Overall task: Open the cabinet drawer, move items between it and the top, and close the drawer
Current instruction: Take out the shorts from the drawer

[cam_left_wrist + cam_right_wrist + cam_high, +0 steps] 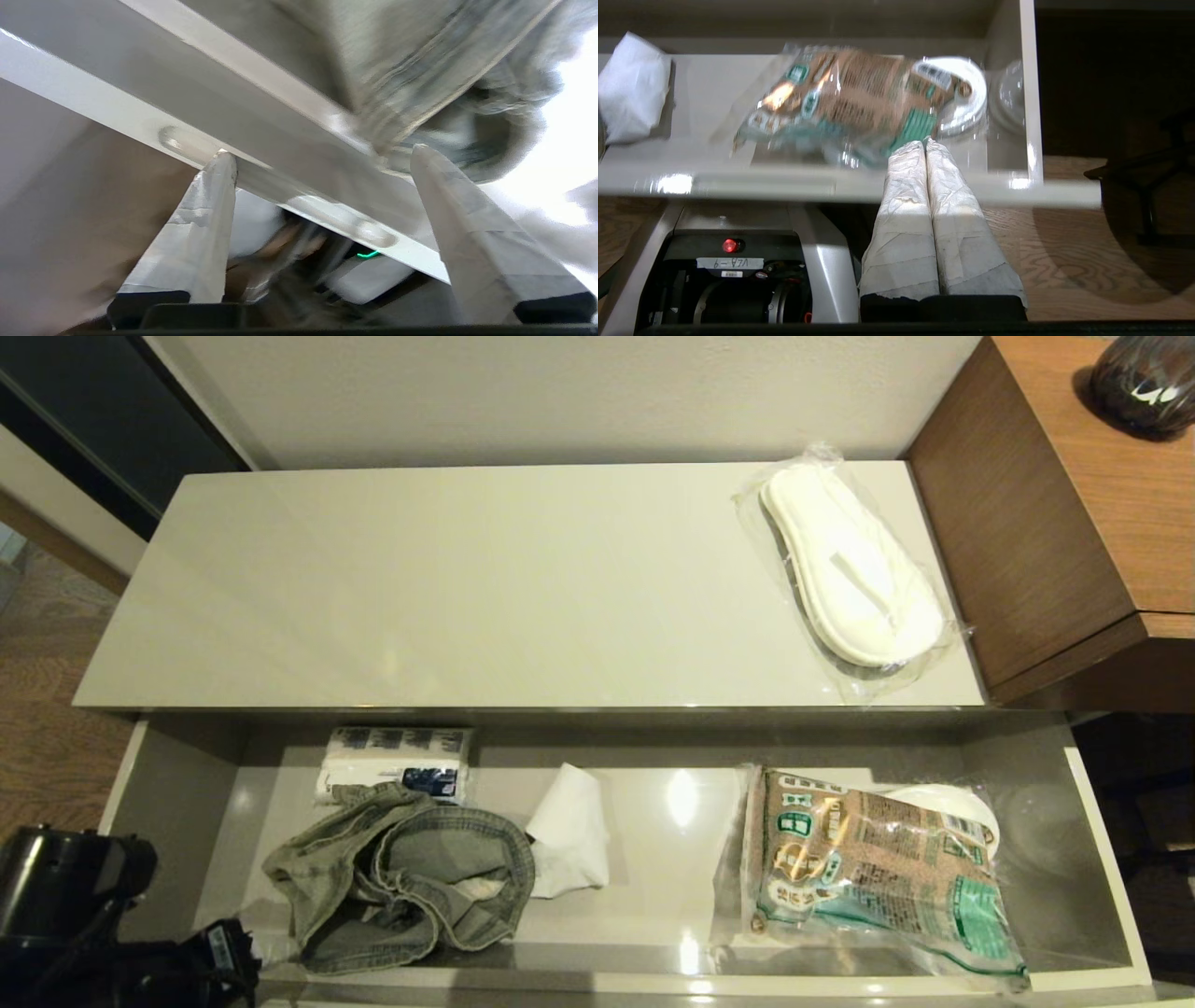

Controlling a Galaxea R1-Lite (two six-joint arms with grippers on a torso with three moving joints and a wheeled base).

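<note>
I saw the drawer (1102,859) standing open, the denim garment (401,873) lying at its left end, and the wrapped slippers (854,569) on the cabinet top (467,588). My left gripper (322,154) had its fingers spread, holding nothing, beside the garment at the drawer's front edge; I judged a finger could catch that edge. Only the right wrist view showed the right gripper (926,142), fingers pressed together.

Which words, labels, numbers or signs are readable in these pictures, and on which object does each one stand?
"VEA-9", seen upside down and only roughly legible: on a white sticker on the robot's black base, in the right wrist view.
Food packet in the cabinet drawer: print too blurred to read.
Blue-and-white paper pack: print too small to read.
Wrapped slippers on the top: no readable text.
</note>
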